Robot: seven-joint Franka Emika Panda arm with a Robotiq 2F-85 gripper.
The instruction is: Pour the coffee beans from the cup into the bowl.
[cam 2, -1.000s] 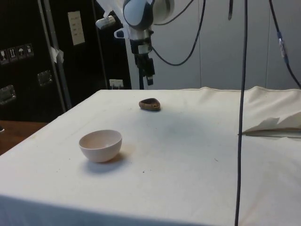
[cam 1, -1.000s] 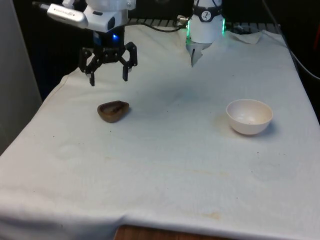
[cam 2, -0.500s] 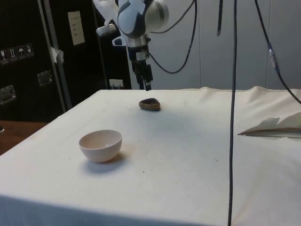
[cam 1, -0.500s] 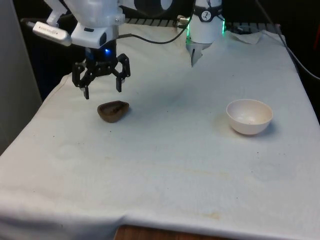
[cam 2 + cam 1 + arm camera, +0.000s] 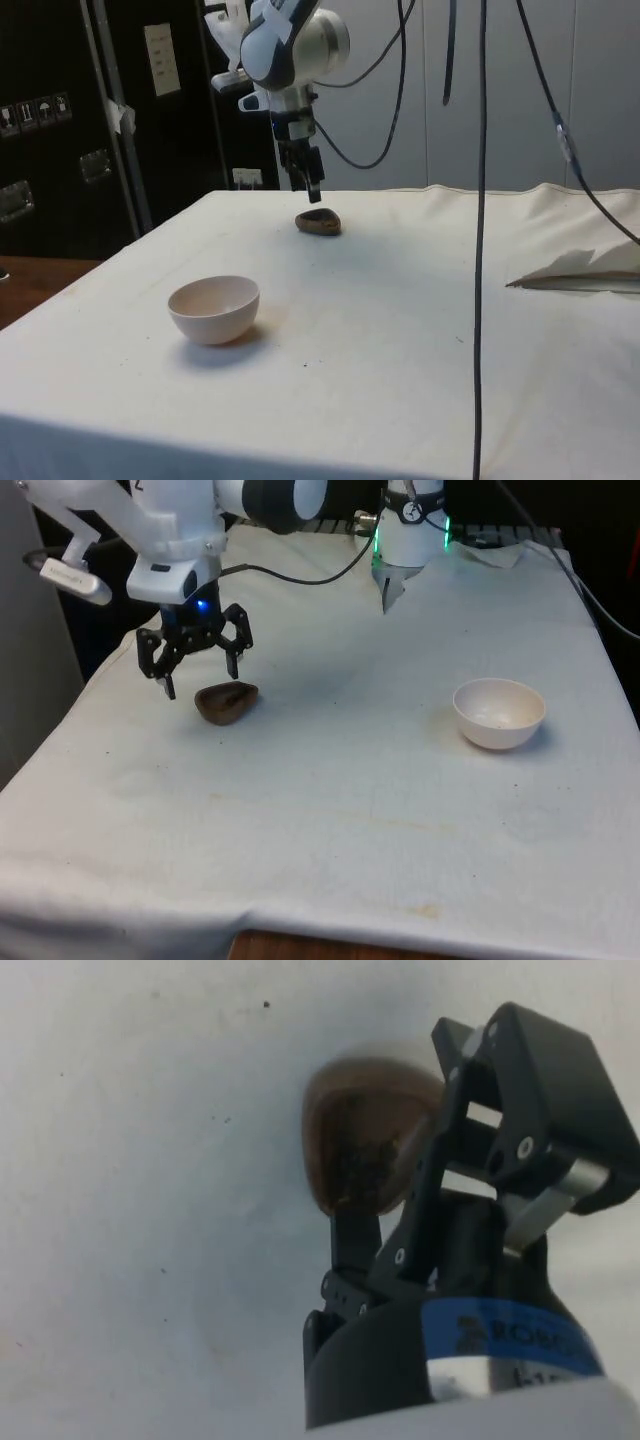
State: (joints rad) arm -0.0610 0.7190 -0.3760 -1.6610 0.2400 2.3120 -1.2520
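A small brown wooden cup (image 5: 226, 701) with dark coffee beans inside lies on the white cloth towards the front view's left. My black gripper (image 5: 200, 682) hangs open just above and slightly behind it, its fingers spread wider than the cup, holding nothing. In the side view the gripper (image 5: 313, 190) hovers a little above the cup (image 5: 319, 222). The wrist view looks down on the cup (image 5: 360, 1140), which sits partly behind one finger. A white bowl (image 5: 498, 712) stands on the cloth at the front view's right, far from the gripper; in the side view this bowl (image 5: 214, 308) is nearest the camera.
The table's edge (image 5: 110, 665) on the front view's left runs close beside the cup. A crumpled fold of cloth (image 5: 580, 268) lies at the far end in the side view. Cables (image 5: 478, 200) hang down in front of the side camera.
The gripper has come down and shifted towards the front view's left, from well above the table to just over the cup. Its fingers stay open. Cup and bowl have not moved.
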